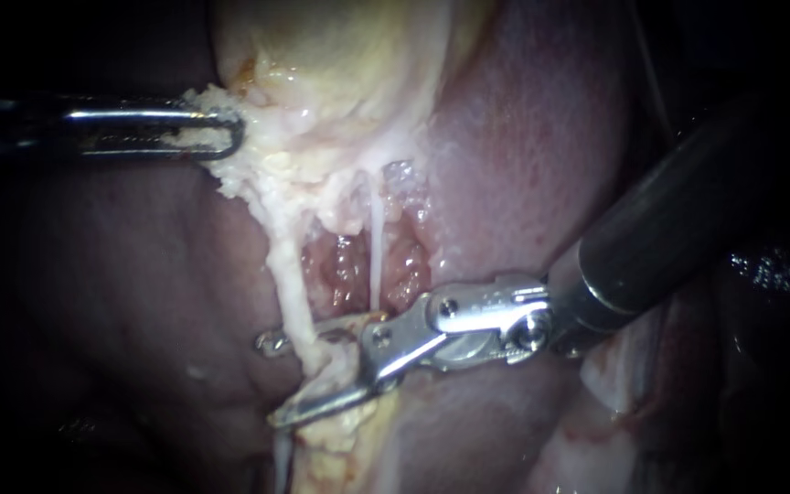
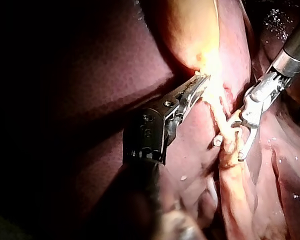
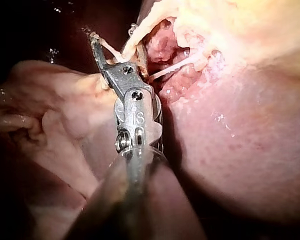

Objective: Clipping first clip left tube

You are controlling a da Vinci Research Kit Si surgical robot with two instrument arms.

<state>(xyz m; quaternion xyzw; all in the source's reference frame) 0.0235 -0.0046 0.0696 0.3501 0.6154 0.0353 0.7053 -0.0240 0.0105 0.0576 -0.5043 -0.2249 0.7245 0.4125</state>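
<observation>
your left tube (image 1: 290, 284) runs as a pale cord from the gallbladder (image 1: 340, 55) down between the parted jaws of your right instrument (image 1: 276, 382), which straddle it with a gap showing. the thin right tube (image 1: 376, 247) lies just beside it. your left instrument (image 1: 217, 133) is clamped on the gallbladder's frayed edge, with liver (image 1: 523, 137) around.

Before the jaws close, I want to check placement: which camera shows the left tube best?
The endoscope view: the left tube runs in full from the gallbladder down between the right instrument's open jaws. The left wrist view shows it obliquely, crossing those jaws; the right wrist view, just a short stretch beyond them.
</observation>
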